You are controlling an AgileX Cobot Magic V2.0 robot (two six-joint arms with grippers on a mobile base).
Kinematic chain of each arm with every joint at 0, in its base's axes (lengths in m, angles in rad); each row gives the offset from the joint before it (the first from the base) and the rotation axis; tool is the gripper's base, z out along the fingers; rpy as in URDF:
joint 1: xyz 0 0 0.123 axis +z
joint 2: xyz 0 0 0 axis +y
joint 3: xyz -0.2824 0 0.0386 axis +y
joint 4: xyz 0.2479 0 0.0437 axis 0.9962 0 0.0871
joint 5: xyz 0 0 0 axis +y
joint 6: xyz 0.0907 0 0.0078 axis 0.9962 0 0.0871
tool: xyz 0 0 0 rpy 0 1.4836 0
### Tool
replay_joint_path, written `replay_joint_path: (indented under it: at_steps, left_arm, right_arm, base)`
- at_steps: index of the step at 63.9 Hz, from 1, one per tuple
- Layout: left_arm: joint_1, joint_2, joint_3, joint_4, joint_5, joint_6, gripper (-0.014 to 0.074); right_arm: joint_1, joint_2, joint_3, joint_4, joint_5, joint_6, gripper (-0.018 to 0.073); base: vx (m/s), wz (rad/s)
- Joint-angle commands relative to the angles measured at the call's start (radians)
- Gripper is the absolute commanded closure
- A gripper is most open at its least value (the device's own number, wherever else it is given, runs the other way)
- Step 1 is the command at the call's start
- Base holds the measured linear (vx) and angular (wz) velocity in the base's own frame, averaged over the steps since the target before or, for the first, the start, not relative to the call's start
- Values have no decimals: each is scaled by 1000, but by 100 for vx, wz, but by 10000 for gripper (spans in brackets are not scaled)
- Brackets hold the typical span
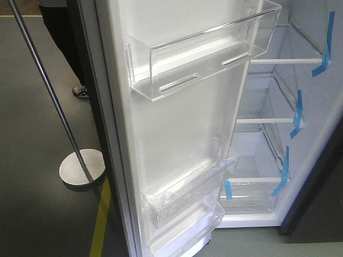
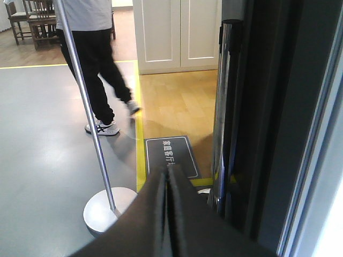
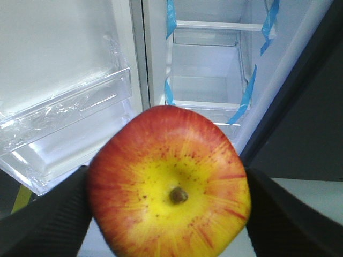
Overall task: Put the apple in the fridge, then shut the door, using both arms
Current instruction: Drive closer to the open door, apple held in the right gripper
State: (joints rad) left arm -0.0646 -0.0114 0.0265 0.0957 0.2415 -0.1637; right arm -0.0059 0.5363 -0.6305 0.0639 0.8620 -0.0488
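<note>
Right tool point(image 3: 167, 206) clamped on apple point(image 3: 169, 182), one finger each side. Apple round, hard, smooth, light; can slip, bruises if dropped. Left tool point(image 2: 167, 211) pressed together, empty. Fridge point(image 3: 206, 69) open.

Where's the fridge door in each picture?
Front view: the door fills the middle, white inside facing us, with clear bins.
Left wrist view: its dark outside runs up the right side.
Right wrist view: its white inside is upper left, behind the apple.
Shared landmark: the silver post stands left of the door in front and left wrist views; right wrist misses it.
</note>
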Motion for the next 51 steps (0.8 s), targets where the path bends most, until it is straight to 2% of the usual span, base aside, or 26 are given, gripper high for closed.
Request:
replay_joint_path:
  at_steps: [1, 51]
  left_arm:
    - [0, -14, 20, -10, -69, -9, 601]
    - [0, -14, 20, -10, -69, -9, 601]
  right_arm:
    - [1, -1, -28, -2, -78, 1, 361]
    - [1, -1, -28, -2, -78, 1, 361]
  base:
    - [2, -1]
    - [0, 0]
